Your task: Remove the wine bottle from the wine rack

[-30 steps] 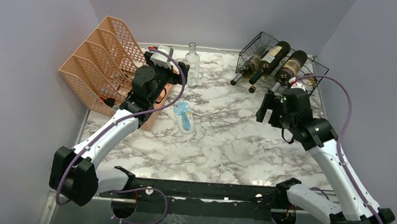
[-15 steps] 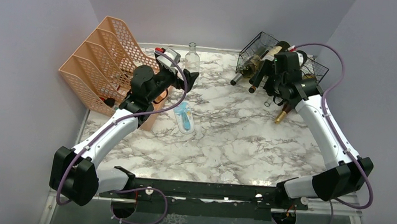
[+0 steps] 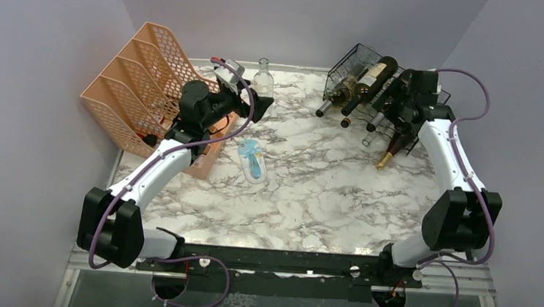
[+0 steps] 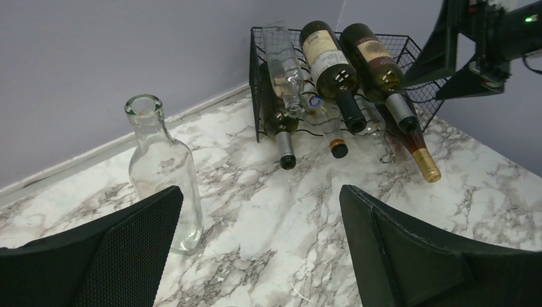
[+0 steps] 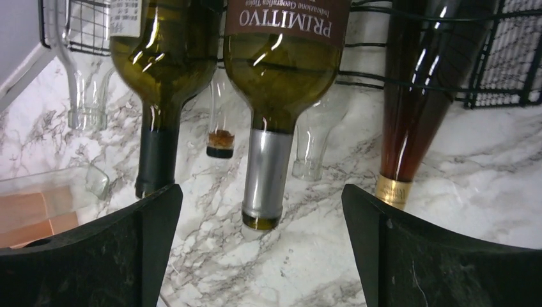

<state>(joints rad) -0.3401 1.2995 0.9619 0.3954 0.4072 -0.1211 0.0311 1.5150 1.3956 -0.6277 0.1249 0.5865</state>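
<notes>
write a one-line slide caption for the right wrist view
Open right hand facing the silver-capped Primitivo bottle in the wine rack, black-capped bottle and gold-capped bottle either side

The one word that reads clearly is "PRIMITIVO", in pale capitals on the dark red label (image 5: 287,16) of the green bottle with the silver neck foil (image 5: 276,70), seen in the right wrist view. Just beside it, the bottle with the black neck foil (image 5: 163,64) carries a white label (image 5: 126,19) whose small print is too fine to read. In the left wrist view, a cream label (image 4: 327,56) and a dark label (image 4: 372,48) show lettering too small to make out.
</notes>
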